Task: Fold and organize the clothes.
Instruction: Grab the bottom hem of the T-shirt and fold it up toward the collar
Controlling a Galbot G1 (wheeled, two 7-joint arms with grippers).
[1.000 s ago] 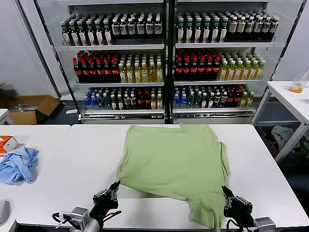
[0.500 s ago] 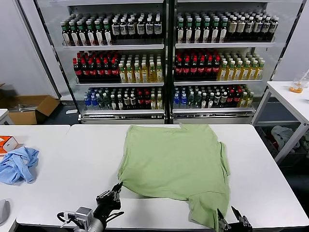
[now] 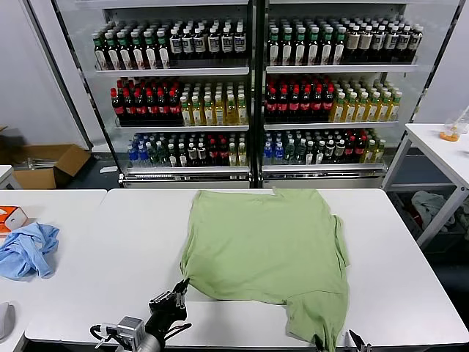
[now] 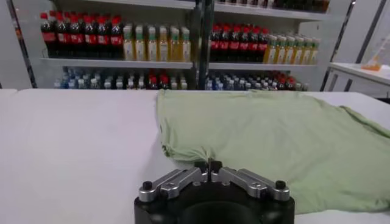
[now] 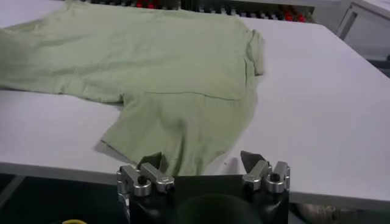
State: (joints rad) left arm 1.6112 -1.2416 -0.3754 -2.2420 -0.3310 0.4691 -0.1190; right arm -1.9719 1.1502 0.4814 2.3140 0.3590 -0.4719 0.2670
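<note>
1. Two things have changed in the last second: my right gripper has let go of the shirt's near sleeve and dropped back to the bench edge, jaws now spread and empty, with the sleeve lying just in front of them.
2. My left gripper has crept a little with the shirt's near-left corner; its jaws are closed on it, the cloth gathered at the tips in the left wrist view.
3. I read that as one pull-and-flatten finished and no fold made yet.
4. The shirt lies spread on the bench centre, plain side up, with no print or buttons visible.
5. Its long axis runs left to right, along the shelves; which end is the collar I cannot tell.
</note>
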